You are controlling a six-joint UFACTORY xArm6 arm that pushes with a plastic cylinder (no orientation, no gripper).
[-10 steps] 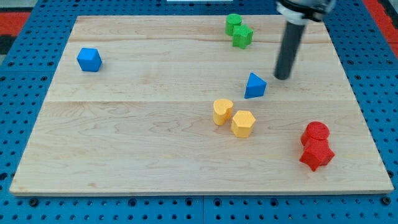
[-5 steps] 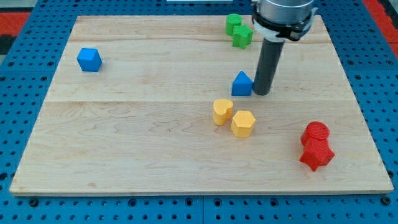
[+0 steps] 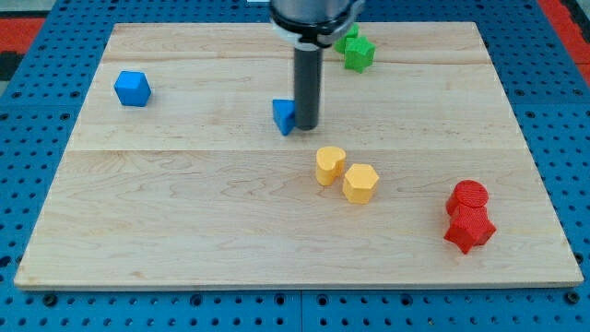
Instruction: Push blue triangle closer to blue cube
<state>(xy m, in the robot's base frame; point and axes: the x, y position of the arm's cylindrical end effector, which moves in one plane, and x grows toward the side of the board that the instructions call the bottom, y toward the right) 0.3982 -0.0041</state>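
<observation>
The blue triangle [image 3: 284, 115] lies on the wooden board near its middle, a little toward the view's top. My tip [image 3: 305, 125] stands against the triangle's right side, touching it, and the rod hides part of that side. The blue cube [image 3: 132, 88] sits far off at the view's upper left, well apart from the triangle.
Two yellow blocks [image 3: 331, 165] [image 3: 360, 183] lie just below and right of my tip. Two green blocks [image 3: 358, 51] sit at the view's top, partly behind the arm. Two red blocks [image 3: 469, 218] stand at the lower right. The board's edge [image 3: 295, 284] runs along the bottom.
My tip has swept left across the board, met the blue triangle's right side and pushed it leftward, toward the blue cube. The other blocks have not moved.
</observation>
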